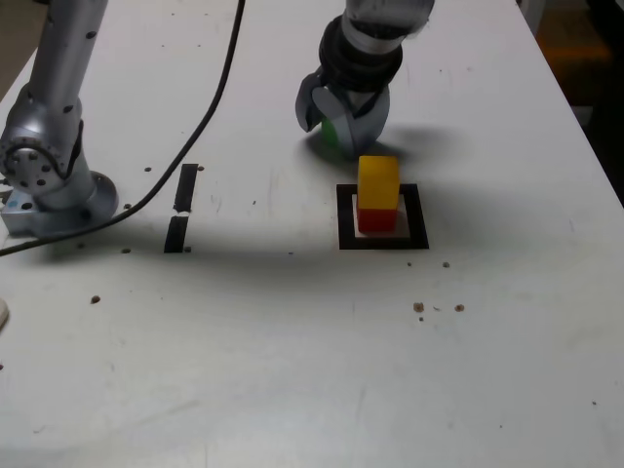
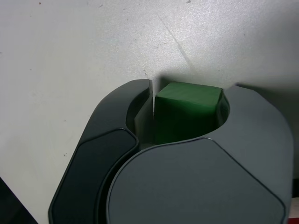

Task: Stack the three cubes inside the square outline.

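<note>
Wrist view shows the small matte green cube sitting between the two dark grey jaws of the gripper, which have closed in against its sides, so the pincer looks clamped on it. In the exterior view the gripper stands low over the white table, just behind the thick black square outline, where the matte yellow cube already sits on the matte red cube. The step in hand seems to be the pick of the last block. The next move likely calls for a straight lift clear above the yellow top before carrying across, since the two-block stack is near. Table room is wide on every other side; the black cable and tape strips lie well apart.
</note>
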`<state>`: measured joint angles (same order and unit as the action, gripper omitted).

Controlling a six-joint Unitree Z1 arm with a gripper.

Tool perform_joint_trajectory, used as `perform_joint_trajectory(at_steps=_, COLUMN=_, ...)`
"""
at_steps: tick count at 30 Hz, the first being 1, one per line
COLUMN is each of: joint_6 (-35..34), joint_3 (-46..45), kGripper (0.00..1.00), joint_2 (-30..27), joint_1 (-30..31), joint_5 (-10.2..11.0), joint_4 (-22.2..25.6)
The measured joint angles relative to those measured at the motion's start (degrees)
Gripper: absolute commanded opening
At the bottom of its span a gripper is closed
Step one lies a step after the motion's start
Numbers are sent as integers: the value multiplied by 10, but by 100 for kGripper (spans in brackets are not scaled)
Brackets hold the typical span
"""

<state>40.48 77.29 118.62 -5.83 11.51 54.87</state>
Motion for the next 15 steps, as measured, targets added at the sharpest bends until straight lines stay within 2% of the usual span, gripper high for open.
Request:
perform_joint_trajectory(at_steps=5, joint_6=-1, joint_3=5, kGripper=19, joint_2=-7, joint_1=-5, joint_5=-37, joint_4=-15)
perform_joint_trajectory(at_steps=9, joint_6=-7, joint_3=7, kGripper=12, joint_2=-27, joint_1=-7, joint_5=-41, joint_4=-7)
perform_joint_trajectory(at_steps=11, joint_6=-16, joint_3=16, kGripper=9, joint_2=-48, joint_1=-7, joint_5=-42, joint_4=10)
perform_joint_trajectory(at_steps=15, joint_6=-43, joint_3=63, kGripper=6, joint_2=-77, joint_1=6, joint_5=-41, joint_4=77)
